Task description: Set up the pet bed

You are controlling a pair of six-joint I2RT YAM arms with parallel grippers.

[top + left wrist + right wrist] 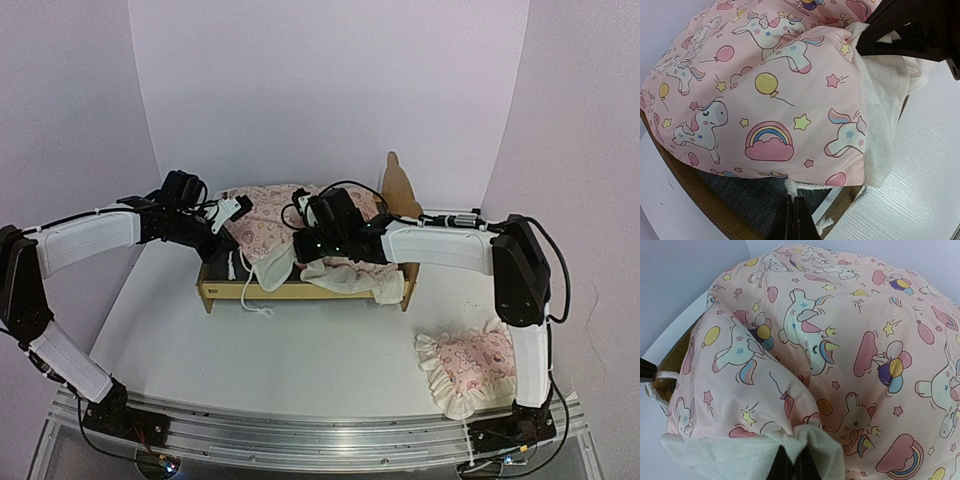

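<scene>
At the far table [300,370] edge: cushion [265,235] bunched on bed [300,290] (white underside showing).
Left gripper [793,220]: clenched at cushion's edge.
Right gripper [795,465]: pinching cushion.
Risk: uneven pull could tip bed.

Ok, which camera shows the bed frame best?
Top external: the pet bed shows its front rail and headboard. Left wrist catches only rim and grey base; right wrist a wooden sliver beside the cushion.
</scene>
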